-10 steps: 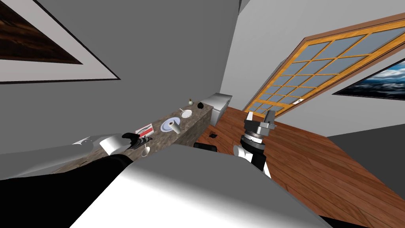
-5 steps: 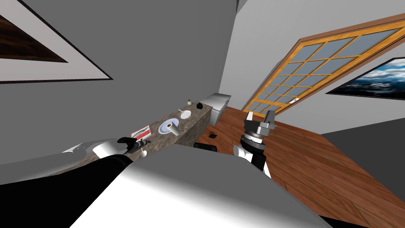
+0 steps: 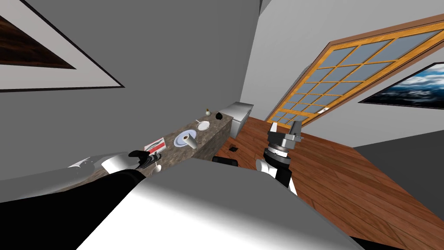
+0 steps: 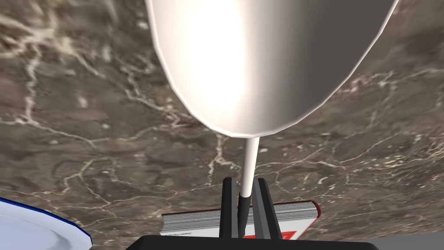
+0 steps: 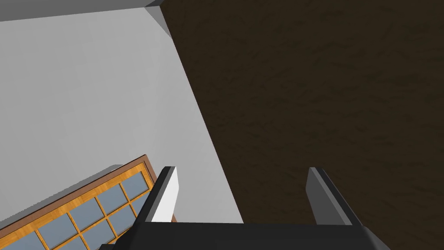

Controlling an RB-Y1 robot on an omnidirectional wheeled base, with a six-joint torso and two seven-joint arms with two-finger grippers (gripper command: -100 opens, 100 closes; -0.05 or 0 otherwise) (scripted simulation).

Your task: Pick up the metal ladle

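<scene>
**Marbled counter, ladle clamped in the left gripper**

A brown, white-veined stone counter (image 4: 86, 130) runs along a grey wall. Over the counter, the left gripper (image 4: 245, 208) has its two fingers pressed onto the thin handle of the pale, glossy ladle (image 4: 260, 65). The ladle's broad bowl reaches out past the fingertips. On the counter lie a red-and-white book (image 4: 195, 219), its print too small to read, and a blue-rimmed plate (image 4: 26, 225). The right gripper (image 5: 240, 191), fingers wide apart, is raised away from the counter.

Countertop (image 4: 86, 130): head afar, left wrist close
</scene>
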